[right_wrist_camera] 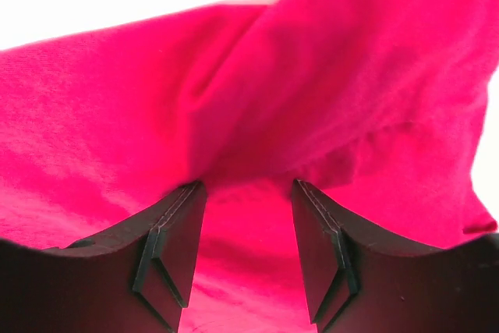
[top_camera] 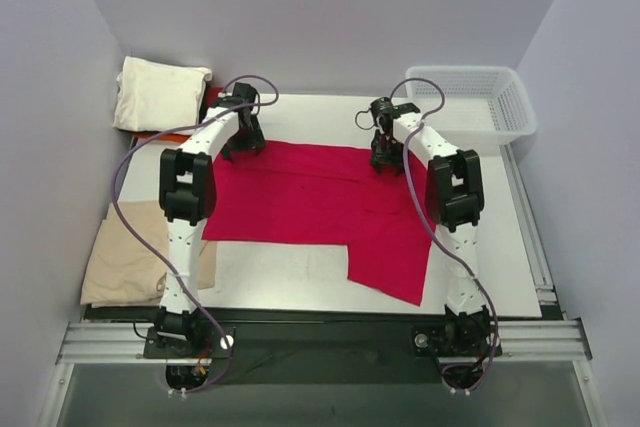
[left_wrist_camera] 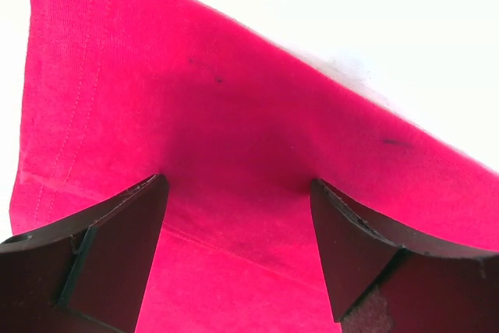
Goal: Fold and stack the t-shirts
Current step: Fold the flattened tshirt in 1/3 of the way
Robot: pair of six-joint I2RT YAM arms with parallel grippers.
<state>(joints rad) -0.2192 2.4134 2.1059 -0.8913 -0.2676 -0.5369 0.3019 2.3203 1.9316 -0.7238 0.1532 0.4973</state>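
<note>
Straddling far edge of bright crimson soft cloth t-shirt [top_camera: 310, 202] spread on table [top_camera: 280, 277]: left pincer [left_wrist_camera: 238, 193] wide open, 11 o'clock; right pincer [right_wrist_camera: 245, 189] part-open over bunched fold, 1 o'clock. Limp, light; pinch edge.

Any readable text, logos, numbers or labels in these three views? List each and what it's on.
No readable text in any view.
Red t-shirt: plain, no print or tag showing. The small dark specks in the left wrist view are marks, not letters.
Cream t-shirt and tan t-shirt: plain.
Basket: no label visible.
Left arm and right arm: no legible markings.
</note>
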